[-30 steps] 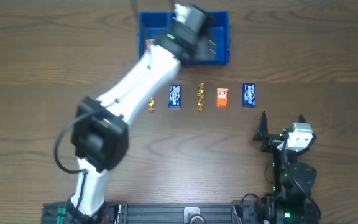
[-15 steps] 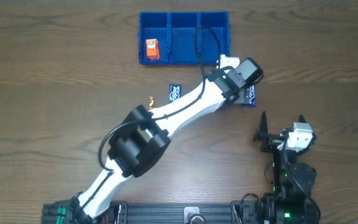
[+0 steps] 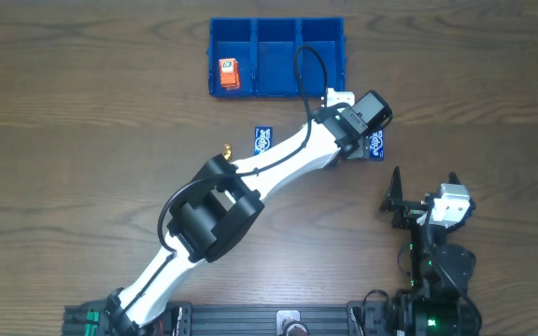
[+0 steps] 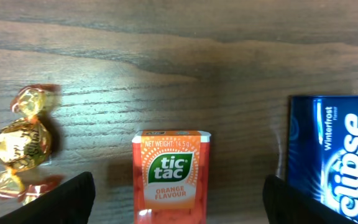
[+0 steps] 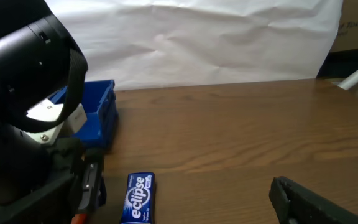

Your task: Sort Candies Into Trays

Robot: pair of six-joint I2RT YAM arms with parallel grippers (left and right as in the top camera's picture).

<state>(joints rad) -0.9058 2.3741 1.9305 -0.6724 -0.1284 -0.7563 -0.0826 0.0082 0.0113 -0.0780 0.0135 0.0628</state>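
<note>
dark wood-grain tabletop, with a blue plastic three-compartment tray (image 3: 276, 22) at its far side. the left arm stretches diagonally across the middle toward the right, wrist tipped down. the left gripper (image 4: 178, 190) is spread wide and holds nothing, its fingers (image 4: 67, 202) standing either side of a small orange plastic mint box (image 4: 171, 155) that lies flat between a gold foil-wrapped candy (image 4: 20, 146) and a flat blue mint pack (image 4: 337, 149). the right gripper (image 3: 425, 187), fingers parted, rests near its base.
</note>
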